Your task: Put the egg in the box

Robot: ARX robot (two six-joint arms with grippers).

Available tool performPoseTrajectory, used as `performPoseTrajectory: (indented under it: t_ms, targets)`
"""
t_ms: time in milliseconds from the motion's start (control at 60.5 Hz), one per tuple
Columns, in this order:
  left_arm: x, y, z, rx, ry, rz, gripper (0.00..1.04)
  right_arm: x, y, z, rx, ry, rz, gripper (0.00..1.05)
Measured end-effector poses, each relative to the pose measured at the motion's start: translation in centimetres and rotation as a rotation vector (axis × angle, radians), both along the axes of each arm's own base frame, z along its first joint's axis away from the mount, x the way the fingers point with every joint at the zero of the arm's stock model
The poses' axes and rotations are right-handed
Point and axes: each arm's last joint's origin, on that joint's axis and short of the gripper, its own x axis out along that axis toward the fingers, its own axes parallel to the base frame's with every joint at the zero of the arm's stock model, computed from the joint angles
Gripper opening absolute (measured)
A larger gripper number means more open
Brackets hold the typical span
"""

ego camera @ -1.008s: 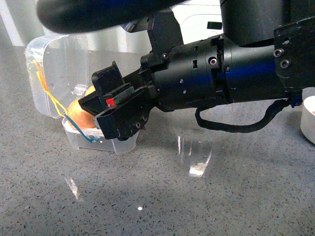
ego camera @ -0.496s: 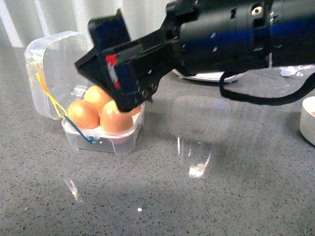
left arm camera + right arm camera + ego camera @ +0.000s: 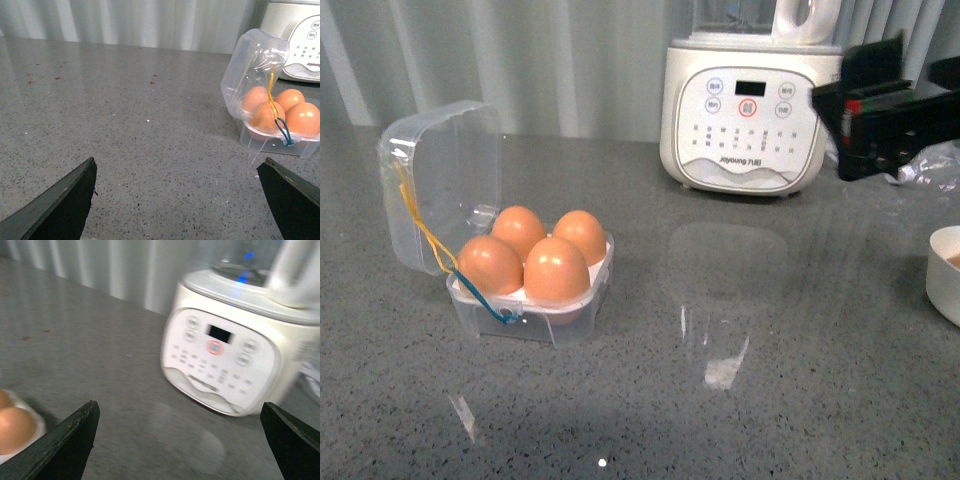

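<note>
The clear plastic box (image 3: pixel 525 318) stands open at the left of the grey counter, its domed lid (image 3: pixel 442 180) upright at its left side. Several orange-brown eggs sit in its white insert; one is the front egg (image 3: pixel 556 270). Yellow and blue elastic loops (image 3: pixel 470 285) hang at its left side. The box also shows in the left wrist view (image 3: pixel 272 142) and one egg at the edge of the right wrist view (image 3: pixel 15 427). My right gripper (image 3: pixel 880 120) is open and empty, raised at the far right. My left gripper (image 3: pixel 180 200) is open and empty over bare counter, well apart from the box.
A white kitchen appliance (image 3: pixel 750 115) with a control panel stands at the back, right of centre. A white bowl (image 3: pixel 945 272) sits at the right edge. Crumpled clear plastic (image 3: pixel 935 165) lies behind it. A grey curtain hangs behind the counter.
My right gripper has lifted off the box and pulled back to the far right, open. The egg it covered now sits in the box with the others.
</note>
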Motion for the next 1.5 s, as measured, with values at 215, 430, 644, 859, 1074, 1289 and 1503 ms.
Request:
performPoseTrajectory:
  t_ms: [215, 430, 644, 859, 1074, 1289, 1503]
  targets:
    - [0.0, 0.0, 0.0, 0.0, 0.0, 0.0, 0.98, -2.7, -4.1, 1.7, 0.001, -0.122, -0.224, 0.98]
    - [0.0, 0.0, 0.0, 0.0, 0.0, 0.0, 0.98, -5.7, -6.6, 1.0, 0.09, -0.003, -0.223, 0.78]
    - [0.0, 0.0, 0.0, 0.0, -0.001, 0.0, 0.98, -9.0, -6.5, -2.2, 0.146, 0.039, -0.209, 0.41]
    - [0.0, 0.0, 0.0, 0.0, -0.002, 0.0, 0.98, -11.1, -6.5, -3.9, 0.155, 0.039, -0.21, 0.03]
    - [0.0, 0.0, 0.0, 0.0, -0.002, 0.0, 0.98, -12.8, -6.5, -5.1, 0.156, 0.037, -0.21, 0.03]
    - [0.0, 0.0, 0.0, 0.0, -0.002, 0.0, 0.98, -14.2, -6.5, -6.1, 0.156, 0.04, -0.209, 0.03]
    - [0.0, 0.0, 0.0, 0.0, -0.002, 0.0, 0.98, -15.1, -6.5, -6.5, 0.156, 0.037, -0.209, 0.03]
